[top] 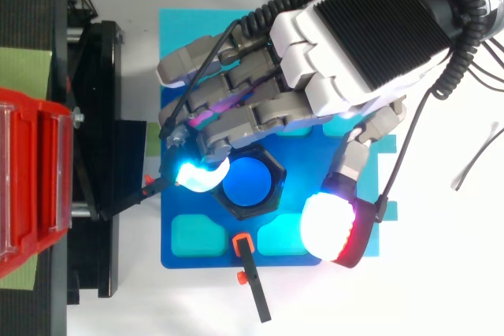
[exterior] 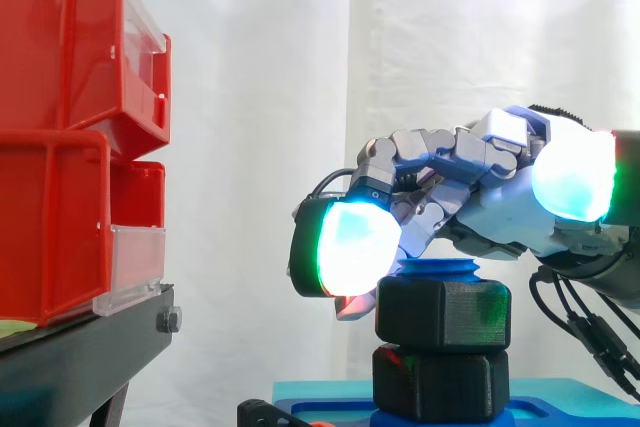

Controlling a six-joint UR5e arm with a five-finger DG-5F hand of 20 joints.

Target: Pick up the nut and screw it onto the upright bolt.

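I am looking at a blue upright bolt [top: 248, 182] that stands in the middle of a blue board [top: 177, 253] on the white tabletop [top: 441, 273]. The black hexagonal nut [exterior: 445, 312] is on the bolt, near its top. In the side view the bolt's blue tip shows just above the nut. Directly under the nut, lower on the bolt, there is a second black hexagonal block [exterior: 440, 382], and the two appear to touch. The robot hand [top: 346, 45] reaches in from the far side of the bolt, away from the bins, and arches over it, close above the nut. I cannot tell from either view whether the robot hand is grasping the nut or only resting against it. From above, a black clamp with an orange tip [top: 250, 277] sits at the board's edge near the bolt. Well apart from the bolt, on the side opposite the robot hand, red bins [exterior: 60, 137] are stacked on a black stand [exterior: 80, 347]. A white curtain [exterior: 260, 97] hangs behind the bolt.
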